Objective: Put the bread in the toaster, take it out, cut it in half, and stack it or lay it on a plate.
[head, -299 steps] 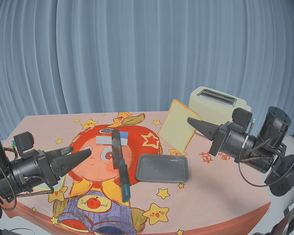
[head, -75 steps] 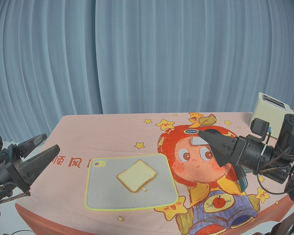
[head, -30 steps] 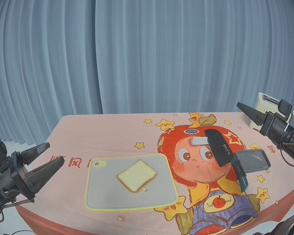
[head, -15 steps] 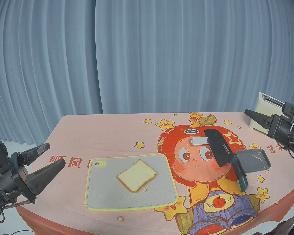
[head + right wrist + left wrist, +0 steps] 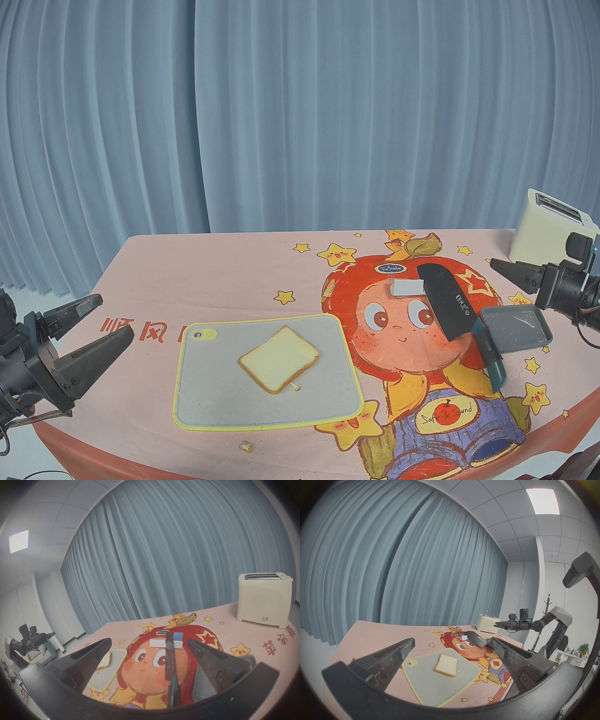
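A bread [image 5: 279, 359] slice lies flat on the grey cutting board [image 5: 212, 394] with a yellow-green rim, at the table's front left. My left gripper [image 5: 94, 331] hangs open off the table's left corner, short of the board; between its fingers I see the bread [image 5: 447, 665]. A knife [image 5: 445, 307] with a black blade and teal handle rests at the right, its blade propped on a small white and blue block [image 5: 156, 642]. Beside its handle sits the grey plate [image 5: 515, 327]. My right gripper [image 5: 515, 273] is open and empty, in front of the cream toaster [image 5: 553, 228].
A pink cartoon tablecloth [image 5: 219, 281] covers the table. A crumb [image 5: 247, 446] lies by the front edge below the board. Blue curtains hang close behind. The toaster [image 5: 264, 598] stands at the far right corner, its slots empty.
The head view has turned left since ten seconds ago. The bread, then held up by the right gripper, now lies on the board. The right gripper drew back right and has dipped slightly.
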